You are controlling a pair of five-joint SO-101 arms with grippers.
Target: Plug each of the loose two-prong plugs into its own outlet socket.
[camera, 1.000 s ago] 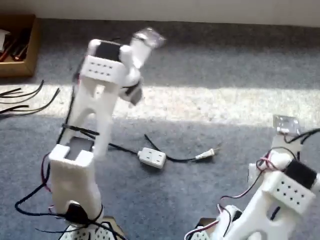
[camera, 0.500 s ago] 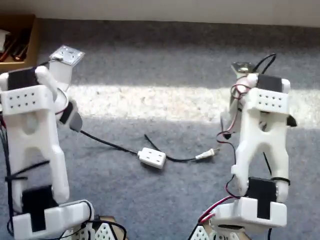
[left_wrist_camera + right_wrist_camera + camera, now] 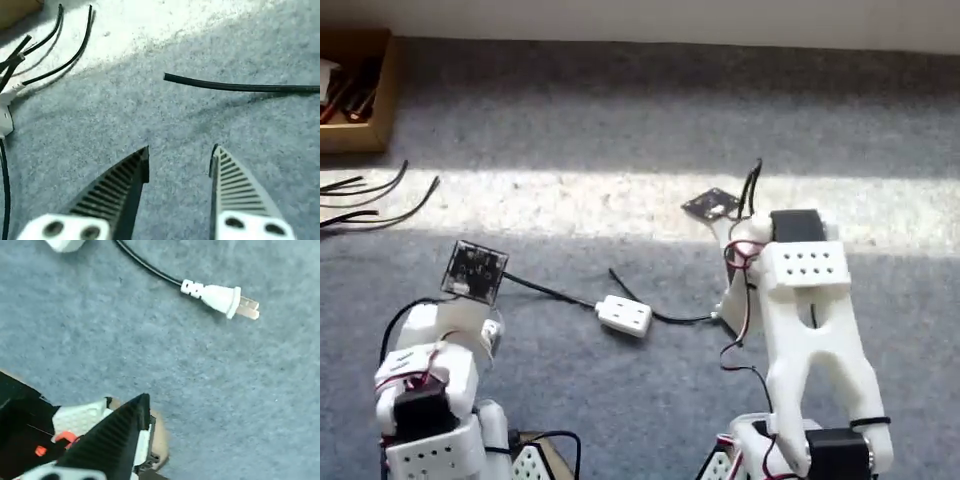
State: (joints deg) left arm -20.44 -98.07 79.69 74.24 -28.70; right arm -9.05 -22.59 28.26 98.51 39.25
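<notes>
Change: right arm has swung in over the plug; left arm has folded back, near left.
Plug: loose on carpet, right of outlet block.
Left gripper: part open, empty.
Right gripper: fully open.
Meaning: plug pickup likely next.

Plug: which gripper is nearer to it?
Right. The right gripper hangs just short of the plug. The left gripper, open, is left of the outlet block, by a black cable.
</notes>
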